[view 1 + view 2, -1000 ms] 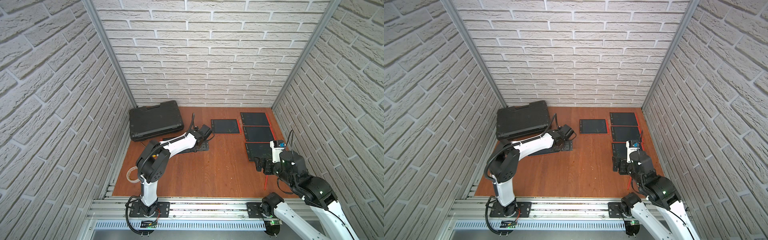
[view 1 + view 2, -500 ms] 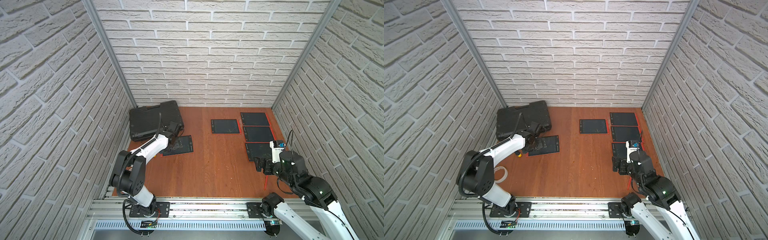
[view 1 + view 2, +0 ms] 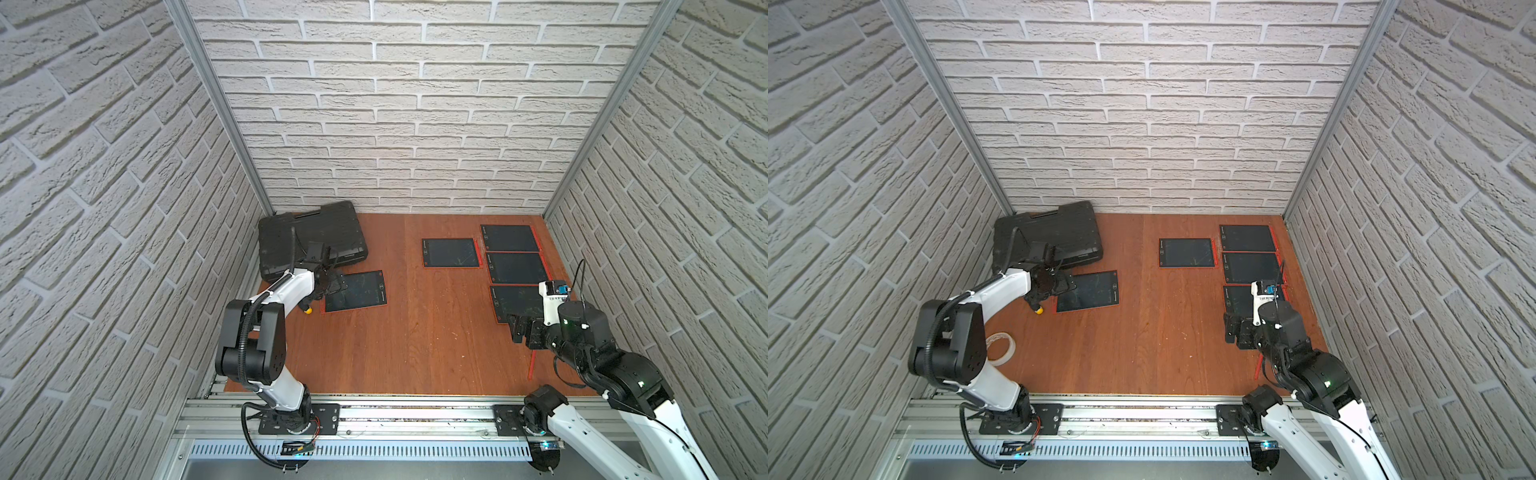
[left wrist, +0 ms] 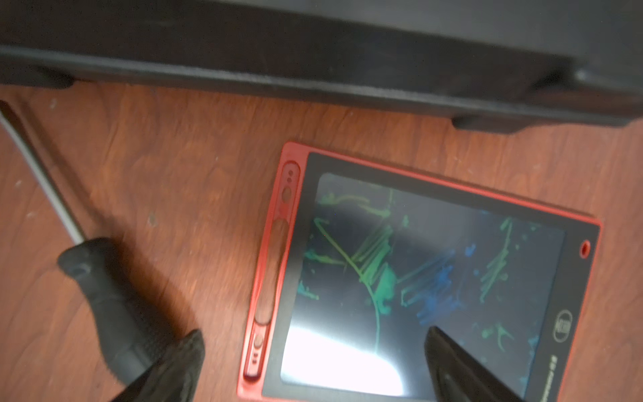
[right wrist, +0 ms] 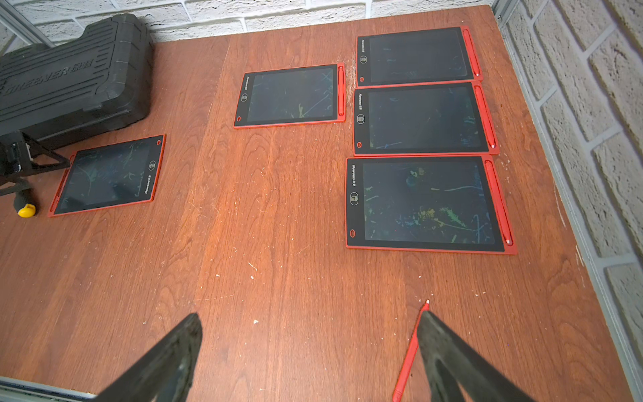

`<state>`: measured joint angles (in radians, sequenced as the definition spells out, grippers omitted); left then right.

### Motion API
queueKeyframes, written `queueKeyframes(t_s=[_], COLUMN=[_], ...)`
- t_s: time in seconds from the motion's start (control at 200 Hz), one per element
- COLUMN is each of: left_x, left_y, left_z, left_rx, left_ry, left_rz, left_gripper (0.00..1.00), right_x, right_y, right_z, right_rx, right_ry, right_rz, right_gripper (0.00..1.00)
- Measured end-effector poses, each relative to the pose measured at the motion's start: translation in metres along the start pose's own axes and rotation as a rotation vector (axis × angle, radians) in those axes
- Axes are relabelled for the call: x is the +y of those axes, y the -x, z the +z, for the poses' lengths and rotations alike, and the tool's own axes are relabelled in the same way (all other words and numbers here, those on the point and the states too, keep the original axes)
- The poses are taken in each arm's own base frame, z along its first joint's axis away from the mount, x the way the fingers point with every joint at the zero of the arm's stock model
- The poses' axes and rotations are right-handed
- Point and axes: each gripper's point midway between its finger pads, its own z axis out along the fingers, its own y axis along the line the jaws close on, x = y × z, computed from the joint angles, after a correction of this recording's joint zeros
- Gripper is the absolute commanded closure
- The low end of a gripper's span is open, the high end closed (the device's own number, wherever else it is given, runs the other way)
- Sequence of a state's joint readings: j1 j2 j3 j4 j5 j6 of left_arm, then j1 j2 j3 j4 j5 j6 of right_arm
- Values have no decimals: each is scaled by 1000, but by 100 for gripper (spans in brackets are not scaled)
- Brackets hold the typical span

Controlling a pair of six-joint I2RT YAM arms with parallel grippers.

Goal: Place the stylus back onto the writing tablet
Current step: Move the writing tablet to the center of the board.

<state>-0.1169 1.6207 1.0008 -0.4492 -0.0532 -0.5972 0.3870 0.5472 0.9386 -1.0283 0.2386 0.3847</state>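
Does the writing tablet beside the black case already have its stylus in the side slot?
No, in the left wrist view the side slot of the writing tablet is plainly empty.

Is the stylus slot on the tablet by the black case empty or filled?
Empty: left wrist view shows the slot of that tablet as a bare red recess.

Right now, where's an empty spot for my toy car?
Bare wood lies between the tilted tablet and the row of three tablets, from the middle tablet forward to the front rail. Crowded: by the black case and the loose stylus.
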Motion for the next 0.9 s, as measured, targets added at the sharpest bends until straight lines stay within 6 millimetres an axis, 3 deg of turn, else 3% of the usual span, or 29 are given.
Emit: queueKeyframes(t_s=[0.455, 0.9], left_x=[-22, -36], left_y=[4, 13], left_z=[34, 39], left_rx=[15, -28], left_ry=[-121, -172], left_rz=[18, 47], left_gripper=[2, 2], right_x=[0, 0], right_y=[0, -1], right_z=[0, 3], right_rx=[2, 14], right_ry=[-1, -8], right_rz=[0, -2], right_gripper=[5, 5])
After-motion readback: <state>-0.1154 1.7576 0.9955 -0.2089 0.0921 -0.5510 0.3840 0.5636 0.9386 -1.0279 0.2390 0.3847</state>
